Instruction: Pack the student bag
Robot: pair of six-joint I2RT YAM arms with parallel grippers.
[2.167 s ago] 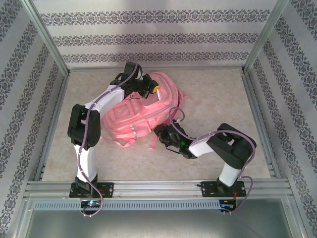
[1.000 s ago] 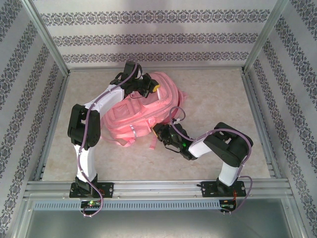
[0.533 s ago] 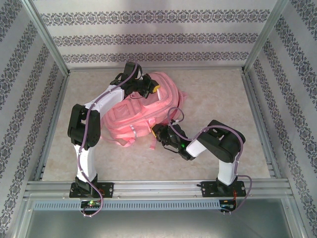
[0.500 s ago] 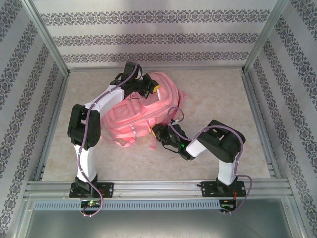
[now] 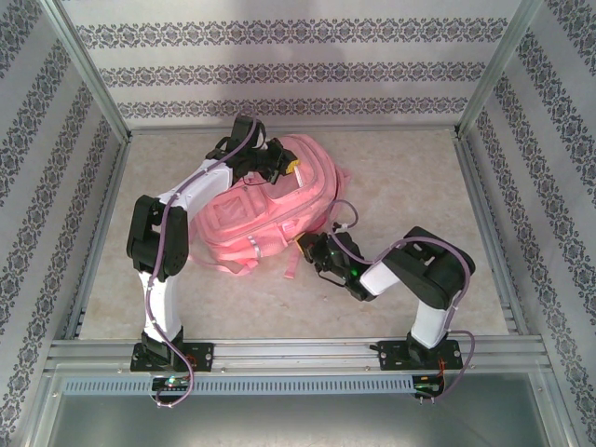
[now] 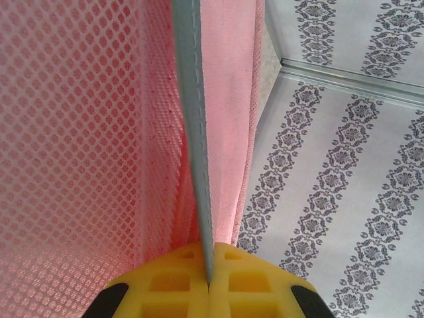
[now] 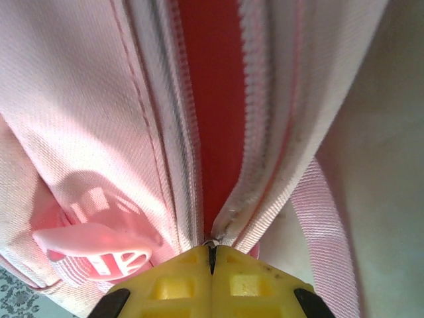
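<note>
The pink student bag (image 5: 265, 209) lies on the table's middle. At its far top end my left gripper (image 5: 282, 168) is shut on it. In the left wrist view the yellow pads (image 6: 165, 288) pinch a grey edging strip (image 6: 192, 132) between pink mesh panels. My right gripper (image 5: 312, 248) sits at the bag's near right edge. Its yellow fingers (image 7: 258, 285) are shut on the small metal zipper pull (image 7: 212, 240), where two zipper tracks meet. Above the pull the zipper (image 7: 262, 99) gapes open on a red lining (image 7: 215, 93).
A pink strap (image 7: 324, 245) trails on the table beside the right gripper, and a pink rubber tag (image 7: 99, 248) hangs left of it. Patterned walls and a metal frame (image 5: 484, 214) enclose the beige tabletop (image 5: 410, 177). There is free room to the bag's right.
The right gripper has shut on the zipper pull and shifted slightly right, with its elbow swinging out to the right. The left arm and bag have stayed still.
</note>
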